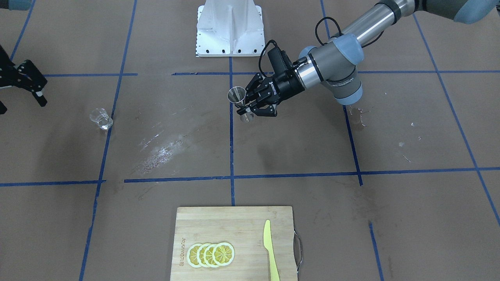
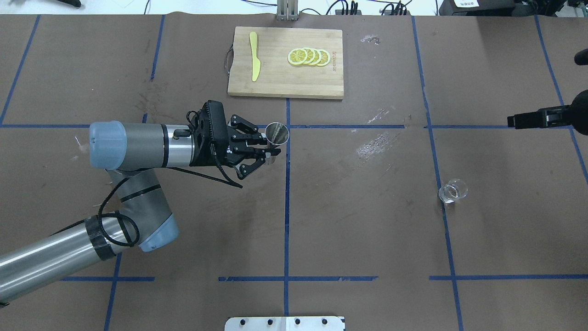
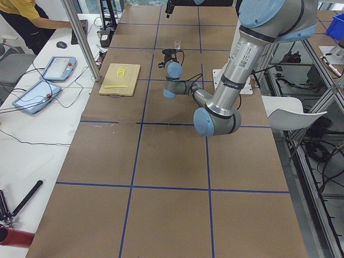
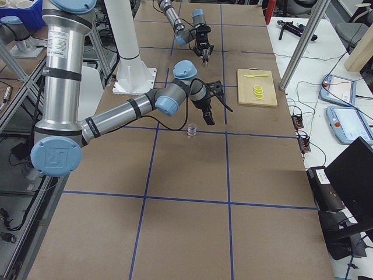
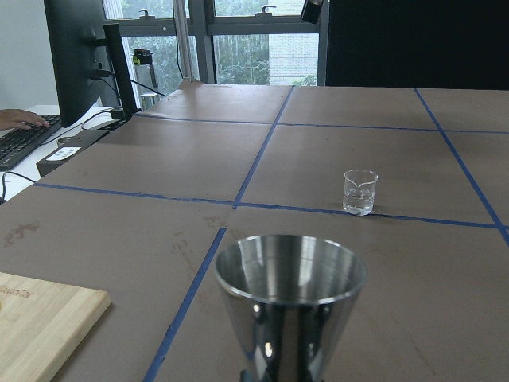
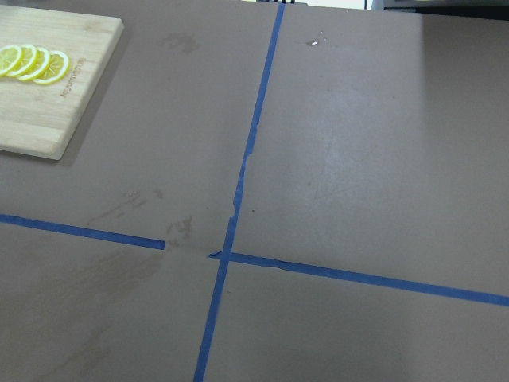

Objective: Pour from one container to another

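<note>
Over table (image 2: 367, 230), left gripper (image 2: 271, 154) clasps jigger (image 2: 277, 133) (cup (image 2: 452, 191) apart).

Jigger (image 5: 288, 302): polished steel, mirror-glossy, smooth
Cup (image 5: 359, 192): clear glass, shiny
Table cover (image 2: 358, 230): matt brown paper, whitish scuffed patches
Tape lines (image 2: 287, 207): blue, matt
Cutting board (image 2: 275, 78): pale wood, smooth, fine grain
Knife (image 2: 254, 62): yellow-green plastic
Left gripper (image 2: 270, 154): matt black
Left arm (image 2: 138, 145): satin grey metal, pale blue caps
</note>
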You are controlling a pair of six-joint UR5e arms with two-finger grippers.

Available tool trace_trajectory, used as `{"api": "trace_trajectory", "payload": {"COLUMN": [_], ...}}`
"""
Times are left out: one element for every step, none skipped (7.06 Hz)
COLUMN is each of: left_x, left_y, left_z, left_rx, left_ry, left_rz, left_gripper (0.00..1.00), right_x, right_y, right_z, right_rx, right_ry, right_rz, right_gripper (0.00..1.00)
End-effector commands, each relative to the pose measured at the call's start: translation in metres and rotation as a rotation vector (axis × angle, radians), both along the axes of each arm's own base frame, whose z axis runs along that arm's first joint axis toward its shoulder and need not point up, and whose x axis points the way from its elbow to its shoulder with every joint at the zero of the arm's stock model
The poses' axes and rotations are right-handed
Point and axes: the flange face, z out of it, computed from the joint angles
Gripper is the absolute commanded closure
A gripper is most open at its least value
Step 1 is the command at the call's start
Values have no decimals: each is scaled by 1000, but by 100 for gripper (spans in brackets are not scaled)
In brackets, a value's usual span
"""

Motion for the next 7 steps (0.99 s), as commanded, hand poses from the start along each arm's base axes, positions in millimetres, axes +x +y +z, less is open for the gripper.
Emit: {"api": "trace_trajectory", "payload": {"left_x": [0, 0, 0, -1, 0, 0, 0], "left_y": [-1, -1, -1, -1, -1, -1, 0], "left_z": [1, 1, 2, 2, 2, 3, 4], "left_rx": [-4, -4, -4, -4, -5, -5, -6], "left_ry": [-2, -2, -4, -4, -5, -5, -6], "left_rz": [-2, -2, -2, -3, -3, -2, -2], "left_gripper": [100, 100, 100, 100, 100, 100, 100], "right_x": [-60, -94, -121, -137, -156, -176, -193], "right_y": [27, 48, 69, 88, 105, 121, 137], "right_z": [2, 2, 2, 10, 24, 45, 55], "right_rx": [55, 99, 150, 186, 236, 302, 366], "right_ry": [4, -6, 1, 10, 30, 51, 68], "right_rz": [149, 246, 314, 389, 454, 533, 555], "right_gripper": [0, 0, 0, 1, 1, 1, 1]}}
